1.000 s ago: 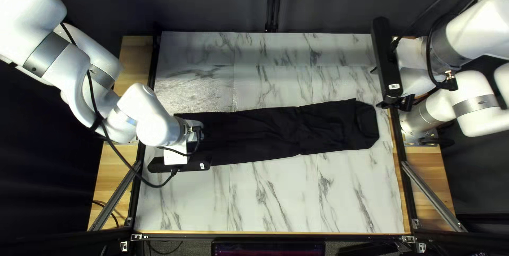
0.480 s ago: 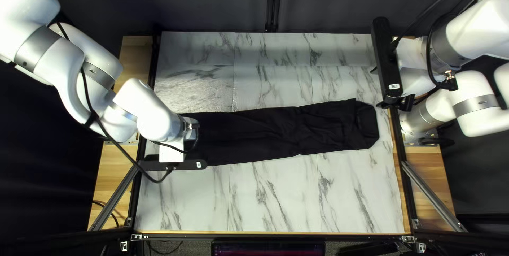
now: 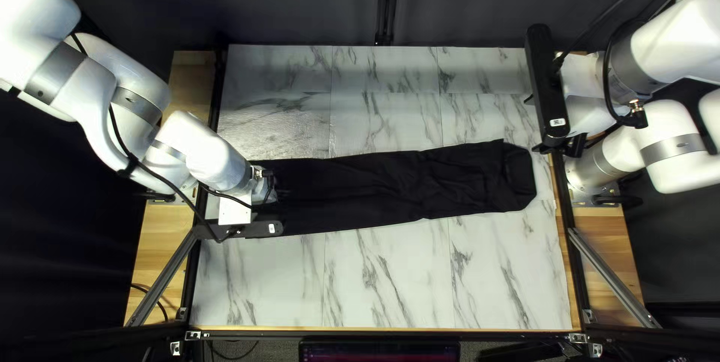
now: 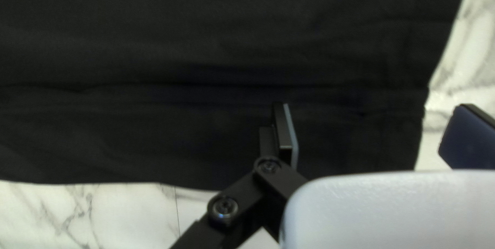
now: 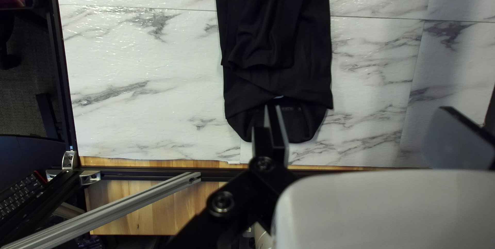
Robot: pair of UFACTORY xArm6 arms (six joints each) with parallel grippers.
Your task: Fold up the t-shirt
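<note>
— What is new above the marble-patterned table [image 3: 390, 279]?

— The left arm [image 3: 206, 156] edges farther toward the table's left side, baring a little more cloth. The black t-shirt [image 3: 390, 189] shows no shift: it lies flat in a long, narrow strip across the table, its collar [image 5: 291, 117] near the right edge, its hem [image 4: 418, 109] at the opposite end.

— And the left gripper [image 4: 379, 109]?

— Spread wide, with nothing in its grasp. One finger stands over the shirt, the other out past the hem, above bare marble.

— The right gripper [image 5: 363, 112]?

— Also wide apart and empty, by the collar end. The right arm [image 3: 675, 39] shows no change.

— What does that mean for the fold?

— The lengthwise folding appears done, with the shortening folds to come. The left gripper's move looks like lining up on the hem end, probably to pinch it and carry it toward the middle.

— Any risk?

— Several soft layers seem stacked there. A shallow pinch could lift only the top one, leaving the rest behind and skewing the strip.
</note>
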